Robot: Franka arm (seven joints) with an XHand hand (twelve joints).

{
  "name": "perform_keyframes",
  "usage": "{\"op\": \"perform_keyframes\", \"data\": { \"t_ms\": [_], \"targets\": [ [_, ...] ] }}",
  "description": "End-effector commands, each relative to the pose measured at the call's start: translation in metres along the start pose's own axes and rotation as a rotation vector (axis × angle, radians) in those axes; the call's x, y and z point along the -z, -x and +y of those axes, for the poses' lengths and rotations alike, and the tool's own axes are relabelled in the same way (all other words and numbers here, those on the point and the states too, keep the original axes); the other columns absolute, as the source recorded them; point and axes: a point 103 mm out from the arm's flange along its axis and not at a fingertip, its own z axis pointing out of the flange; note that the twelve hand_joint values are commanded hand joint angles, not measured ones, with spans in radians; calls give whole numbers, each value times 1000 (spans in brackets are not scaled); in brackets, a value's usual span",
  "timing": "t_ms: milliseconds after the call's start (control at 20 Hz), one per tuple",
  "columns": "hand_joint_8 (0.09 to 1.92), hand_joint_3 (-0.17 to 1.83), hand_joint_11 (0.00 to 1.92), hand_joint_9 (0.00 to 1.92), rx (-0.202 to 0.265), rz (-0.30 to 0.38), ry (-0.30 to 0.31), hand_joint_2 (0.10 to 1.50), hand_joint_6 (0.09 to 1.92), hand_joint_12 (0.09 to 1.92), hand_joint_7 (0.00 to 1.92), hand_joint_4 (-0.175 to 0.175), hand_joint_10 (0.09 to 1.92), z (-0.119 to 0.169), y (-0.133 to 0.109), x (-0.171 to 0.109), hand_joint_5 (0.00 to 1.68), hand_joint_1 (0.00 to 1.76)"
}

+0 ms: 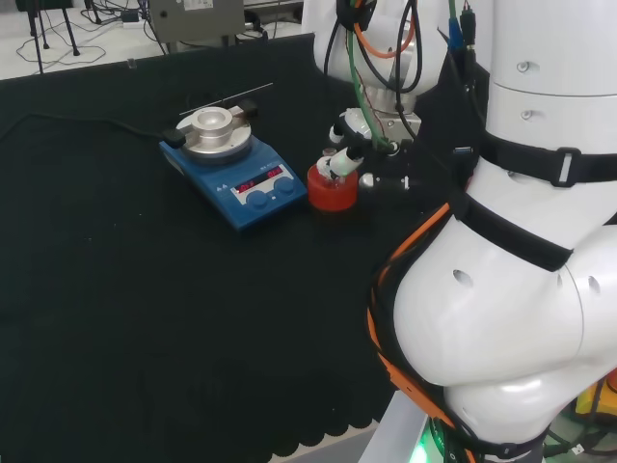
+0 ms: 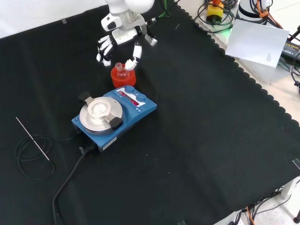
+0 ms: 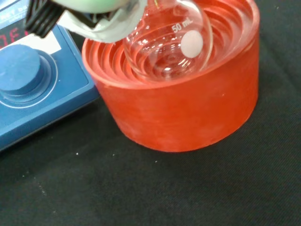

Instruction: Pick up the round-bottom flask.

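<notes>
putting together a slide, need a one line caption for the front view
The hand reaches down to a round-bottom flask seated in its red ribbed stand beside a blue hotplate stirrer.

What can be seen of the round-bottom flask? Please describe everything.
The round-bottom flask is small, of clear glass, with a white round patch and print on its bulb. It looks empty. It sits upright, its bulb in the hollow of a red ribbed stand beside the blue stirrer plate. In the front view its neck rises above the stand, and a fingertip of the robot hand is at the neck.
</notes>
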Motion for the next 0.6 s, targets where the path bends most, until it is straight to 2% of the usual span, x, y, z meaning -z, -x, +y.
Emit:
{"op": "perform_keyframes", "data": {
  "t_ms": [50,600],
  "targets": [
    [662,641,0,321,2,21,-17,635,723,1167,209,-64,734,1,-2,-5,586,832],
    [657,613,0,358,4,34,-6,674,813,1186,238,-72,719,2,-3,-4,724,823]
  ]
}}
